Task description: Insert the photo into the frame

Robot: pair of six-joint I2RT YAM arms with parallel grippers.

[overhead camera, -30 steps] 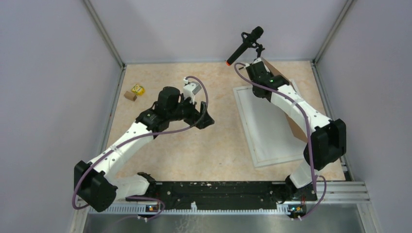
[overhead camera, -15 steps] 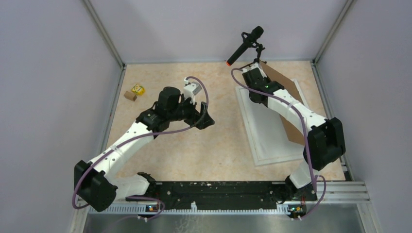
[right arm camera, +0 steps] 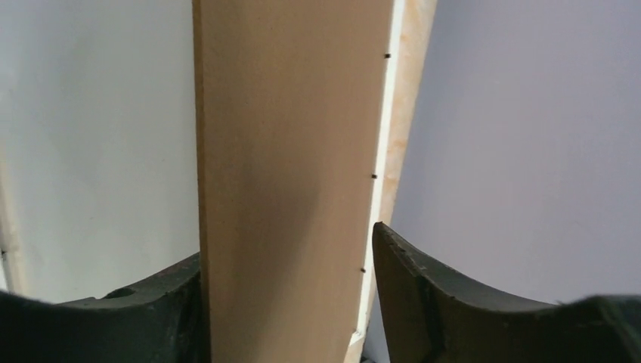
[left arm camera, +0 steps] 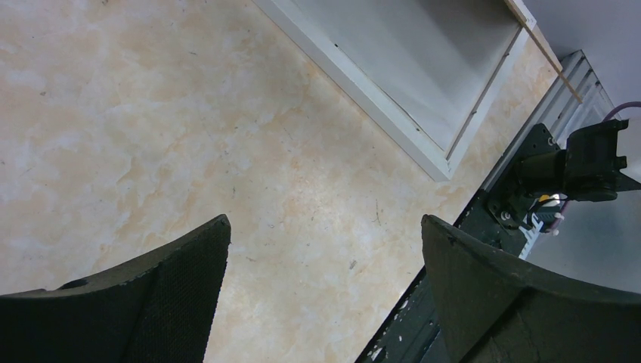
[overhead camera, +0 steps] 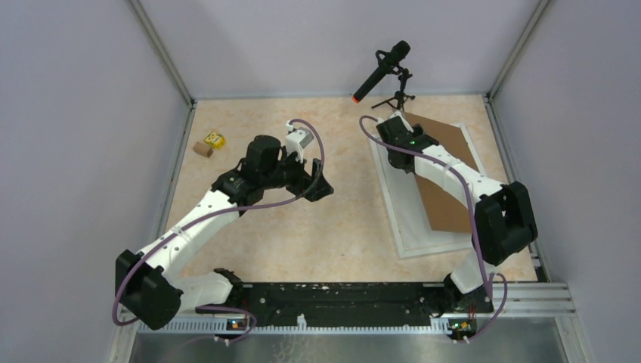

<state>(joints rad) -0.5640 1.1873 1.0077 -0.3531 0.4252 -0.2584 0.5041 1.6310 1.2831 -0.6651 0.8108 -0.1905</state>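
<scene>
The white frame lies flat on the right half of the table, pale inside. A brown backing board rests slanted over its right side. My right gripper is at the frame's far end. In the right wrist view its jaws stand apart around the board's end, so my right gripper is open, with a gap at the right finger. My left gripper hovers open over bare table left of the frame, and in the left wrist view nothing lies within the left gripper. The photo is hidden.
A black microphone on a small tripod stands at the back, just behind the frame. Two small blocks, yellow and brown, sit by the left wall. Grey walls close in three sides, and a black rail runs along the near edge.
My right gripper has gone from shut to open. The brown board has dropped from nearly upright to lying low over the frame. The left arm has not moved.
</scene>
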